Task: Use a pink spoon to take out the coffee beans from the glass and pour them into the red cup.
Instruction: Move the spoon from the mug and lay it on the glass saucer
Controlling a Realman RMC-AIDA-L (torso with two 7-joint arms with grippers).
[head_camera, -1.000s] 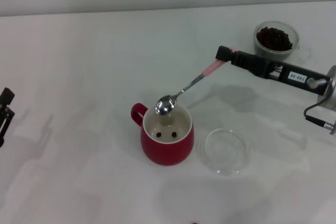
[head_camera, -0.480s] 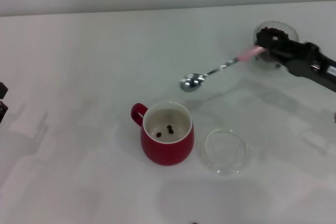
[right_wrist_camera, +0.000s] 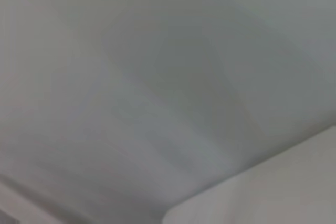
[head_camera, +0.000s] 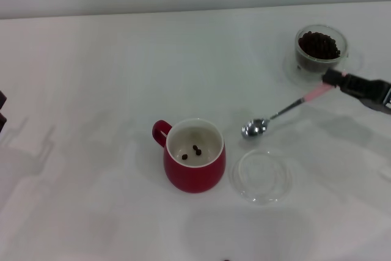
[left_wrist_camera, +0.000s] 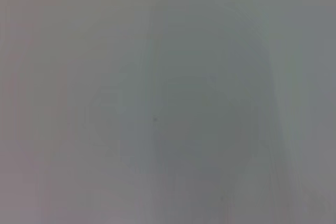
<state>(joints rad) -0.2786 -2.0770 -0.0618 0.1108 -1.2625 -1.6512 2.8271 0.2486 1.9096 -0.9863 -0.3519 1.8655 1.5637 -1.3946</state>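
Three coffee beans (head_camera: 197,150) lie on the white floor of the red cup (head_camera: 194,169), which stands near the front middle of the white table (head_camera: 110,77), its loop handle turned toward the robot's left.

Pink spoon (head_camera: 287,112): held by the right gripper (head_camera: 333,79), whose fingers are clamped on the far end of the pale pink handle. The spoon slants down and toward the robot's left; its metal bowl hangs between the red cup and the glass, just behind the shallow clear dish (head_camera: 263,176). No beans can be made out in the bowl.

Glass (head_camera: 321,47): at the far right of the table, on its clear saucer, well apart from the red cup and filled with more dark beans to near the rim. The right gripper sits just in front of it.

Shallow clear dish: just beside the red cup on the robot's right, apart from it.

Left gripper (head_camera: 2,111): only a dark sliver at the left edge of the head view; whether it is open or closed cannot be told.

Both wrist views: plain pale grey surface, nothing distinguishable.
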